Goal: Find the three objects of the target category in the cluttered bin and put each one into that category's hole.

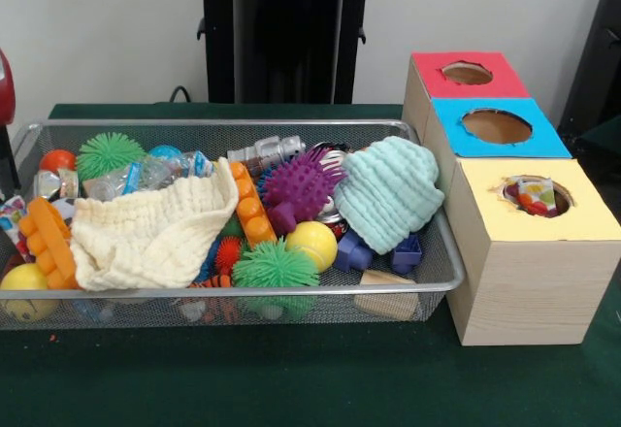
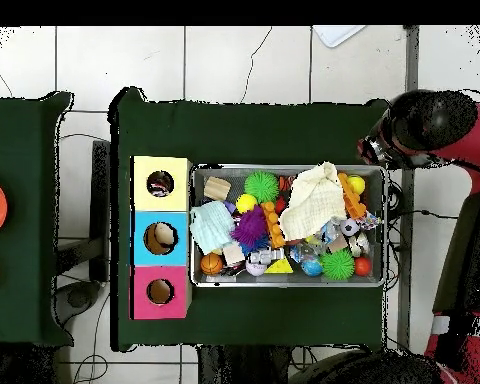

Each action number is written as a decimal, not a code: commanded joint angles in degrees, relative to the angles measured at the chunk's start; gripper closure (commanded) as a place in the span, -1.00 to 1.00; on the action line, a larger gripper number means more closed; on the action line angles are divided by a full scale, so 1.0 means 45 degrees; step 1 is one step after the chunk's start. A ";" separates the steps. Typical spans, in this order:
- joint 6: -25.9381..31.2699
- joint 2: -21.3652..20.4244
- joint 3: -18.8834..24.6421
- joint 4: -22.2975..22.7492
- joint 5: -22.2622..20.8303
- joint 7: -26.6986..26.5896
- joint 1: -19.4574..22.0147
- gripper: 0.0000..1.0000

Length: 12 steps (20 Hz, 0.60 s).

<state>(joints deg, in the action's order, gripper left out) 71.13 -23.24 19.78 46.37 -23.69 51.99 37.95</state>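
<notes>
The silver wire-mesh bin (image 1: 441, 252) is full of toys; it also shows in the overhead view (image 2: 384, 180). The yellow-topped box (image 1: 543, 252) stands nearest, right of the bin. In its round hole (image 1: 536, 196) lies a white cloth piece with red and orange dots. Another small white printed piece (image 1: 12, 215) peeks out at the bin's left end, mostly cut off. My red and black arm (image 2: 424, 125) is drawn aside, its end (image 2: 376, 150) beside the bin's corner. The front view shows only a red sliver (image 1: 5, 87) of it. The gripper's state does not show.
A cream knit cloth (image 1: 146, 238) and a mint knit cloth (image 1: 388, 194) lie on top of the toys. A purple spiky ball (image 1: 303, 182), green pom balls (image 1: 275, 267) and orange bricks (image 1: 250, 209) lie between. The blue-topped box (image 1: 497, 126) and the red-topped box (image 1: 468, 74) stand behind the yellow one.
</notes>
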 commanded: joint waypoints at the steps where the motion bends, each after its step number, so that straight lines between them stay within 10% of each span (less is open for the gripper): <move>1: -0.0866 0.0203 0.0395 0.2263 -0.0907 -0.3431 0.0142 -1.00; 12: -0.1545 0.0087 0.0398 0.3161 -0.1218 -0.3089 0.0242 -1.00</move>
<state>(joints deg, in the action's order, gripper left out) 66.77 -23.41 19.78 51.13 -25.64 51.99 38.24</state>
